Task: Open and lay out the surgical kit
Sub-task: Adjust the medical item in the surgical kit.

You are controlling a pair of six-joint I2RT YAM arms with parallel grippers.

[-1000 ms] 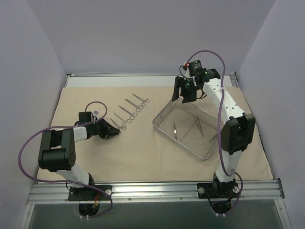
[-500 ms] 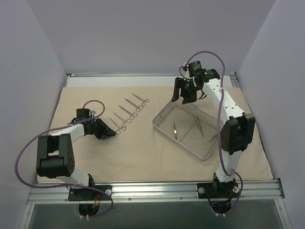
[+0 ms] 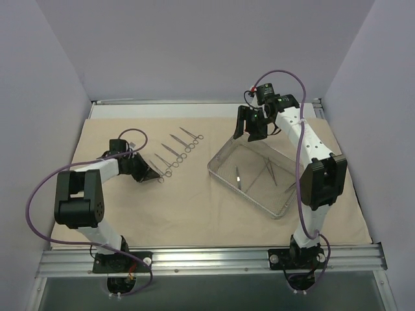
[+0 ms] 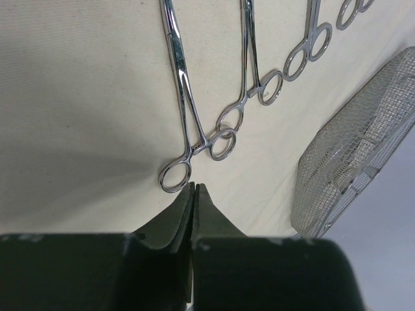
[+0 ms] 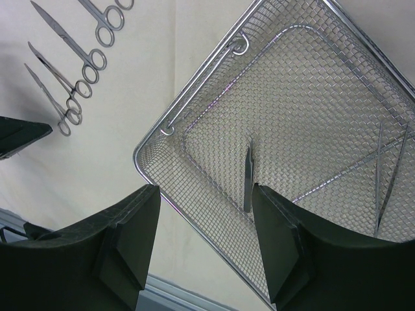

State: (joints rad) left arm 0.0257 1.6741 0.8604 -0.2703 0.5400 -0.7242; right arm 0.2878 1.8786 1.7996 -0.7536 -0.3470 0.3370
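Over beige cloth (image 3: 194, 207), found mesh tray (image 3: 253, 162) holding loose instruments (image 3: 238, 176), five instruments (image 3: 175, 152) rowed left of tray. Found left gripper (image 3: 157, 177) shut, empty, beside forceps farthest from tray; right gripper (image 3: 249, 135) part open, empty, above tray.

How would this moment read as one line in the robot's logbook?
left gripper: shut, empty, beside nearest forceps | right gripper: open, empty, over mesh tray | cloth: spread, row of instruments on it | tray: some tools inside

Five instruments (image 3: 174, 151) laid out; one wire-mesh tray (image 3: 253, 162).
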